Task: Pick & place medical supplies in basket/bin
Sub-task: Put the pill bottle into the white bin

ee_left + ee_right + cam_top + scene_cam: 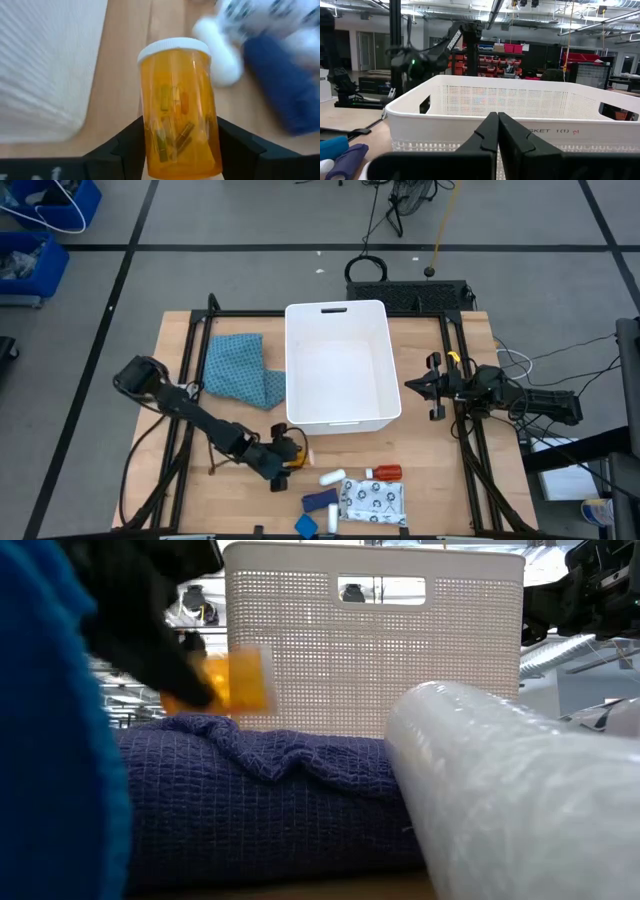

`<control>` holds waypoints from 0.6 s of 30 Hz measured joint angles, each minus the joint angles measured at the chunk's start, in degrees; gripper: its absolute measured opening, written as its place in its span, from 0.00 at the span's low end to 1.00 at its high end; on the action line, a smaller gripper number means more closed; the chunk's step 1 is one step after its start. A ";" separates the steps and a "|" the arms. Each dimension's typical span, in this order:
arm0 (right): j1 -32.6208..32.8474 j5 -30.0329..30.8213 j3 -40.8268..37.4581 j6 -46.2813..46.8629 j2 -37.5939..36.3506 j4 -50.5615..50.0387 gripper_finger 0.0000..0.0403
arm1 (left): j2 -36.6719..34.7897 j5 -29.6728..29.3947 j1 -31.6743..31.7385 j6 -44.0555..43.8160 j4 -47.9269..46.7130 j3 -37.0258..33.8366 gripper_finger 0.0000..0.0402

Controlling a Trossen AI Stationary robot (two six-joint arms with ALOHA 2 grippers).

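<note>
While the right gripper [432, 387] waited shut beside the big white plastic tub [337, 420], the left gripper [283, 460] clamped the orange pill bottle [291, 449] near the tub's front edge, seemingly ready to lift it in.

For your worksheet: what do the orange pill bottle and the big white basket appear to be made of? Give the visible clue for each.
Orange pill bottle: translucent, glossy plastic, probably; its contents show through the wall under a white cap.
White basket: matte moulded plastic, seemingly; fine perforated mesh walls, rounded corners and a cut-out handle slot.

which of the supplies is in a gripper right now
The orange pill bottle, clamped between the left gripper's fingers near the white bin's front edge. The red bottle and the other supplies lie loose on the table.
</note>
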 joint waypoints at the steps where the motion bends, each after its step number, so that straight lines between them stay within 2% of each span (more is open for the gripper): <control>1: 0.01 0.00 0.01 0.00 -0.01 0.00 0.00 | -1.42 0.01 -0.01 0.69 -0.79 0.00 0.52; 7: 0.00 -0.01 0.01 0.00 -0.01 0.00 0.00 | -10.10 -0.16 -0.01 4.20 -4.41 0.00 0.42; 13: 0.00 -0.02 0.01 0.00 -0.01 0.01 0.00 | -16.60 -0.28 -0.01 6.20 -7.00 0.00 0.43; 18: 0.01 0.00 0.01 0.02 -0.01 0.00 0.00 | -17.54 -1.30 -0.01 6.11 -9.29 0.00 0.48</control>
